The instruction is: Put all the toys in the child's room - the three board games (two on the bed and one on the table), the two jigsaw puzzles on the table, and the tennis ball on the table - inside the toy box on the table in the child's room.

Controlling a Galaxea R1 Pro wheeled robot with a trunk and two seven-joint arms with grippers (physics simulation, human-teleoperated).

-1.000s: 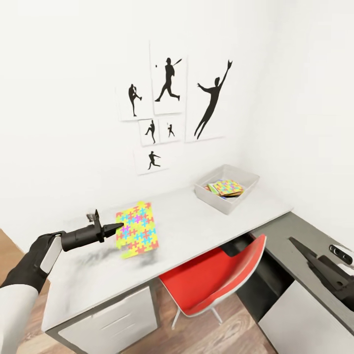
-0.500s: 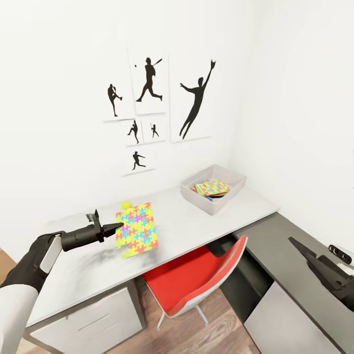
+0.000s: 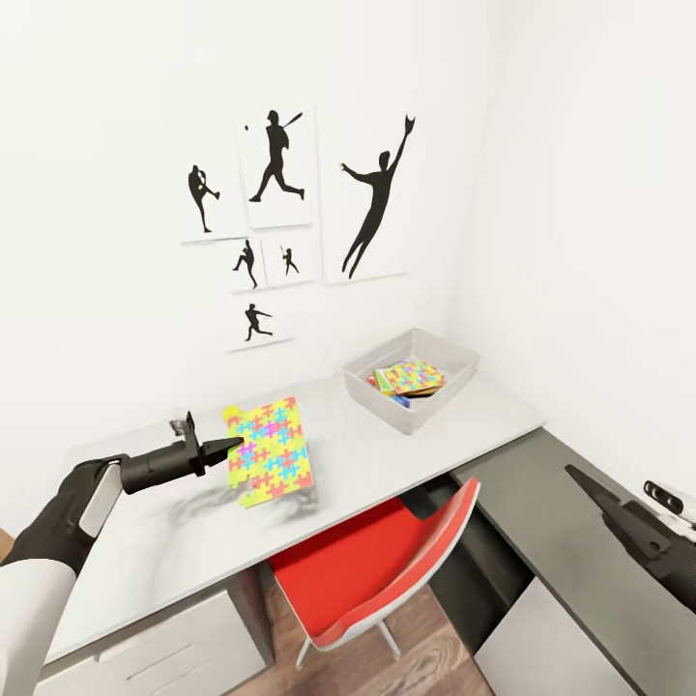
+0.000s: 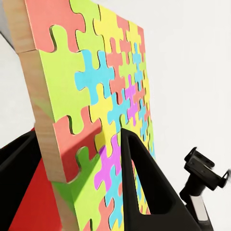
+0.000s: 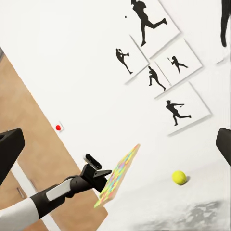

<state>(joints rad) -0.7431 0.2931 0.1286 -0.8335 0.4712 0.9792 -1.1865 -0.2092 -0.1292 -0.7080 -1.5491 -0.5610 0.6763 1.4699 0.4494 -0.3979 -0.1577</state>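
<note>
My left gripper [image 3: 230, 447] is shut on the edge of a jigsaw puzzle [image 3: 272, 450], a thin multicoloured board held tilted above the table [image 3: 387, 449]. In the left wrist view the black fingers [image 4: 144, 187] clamp the jigsaw puzzle [image 4: 110, 91] from both sides. The toy box [image 3: 447, 379], a light grey tray, stands at the table's far right end with another puzzle board [image 3: 416, 374] on top of colourful flat boxes inside it. The tennis ball [image 5: 179, 177] lies on the table near the wall, beyond the held board. My right gripper [image 3: 583, 480] hangs low at the right, open and empty.
A red chair [image 3: 377, 561] is pushed under the table's front edge. A lower dark grey counter [image 3: 541, 522] joins the table at the right. Silhouette posters [image 3: 280, 222] hang on the white wall behind. White drawers [image 3: 164, 657] sit under the table's left end.
The whole picture has shifted left, so the camera has moved. The puzzle stays in my left gripper. The ball that peeked above the board half a second ago now peeks out at its top left corner.
</note>
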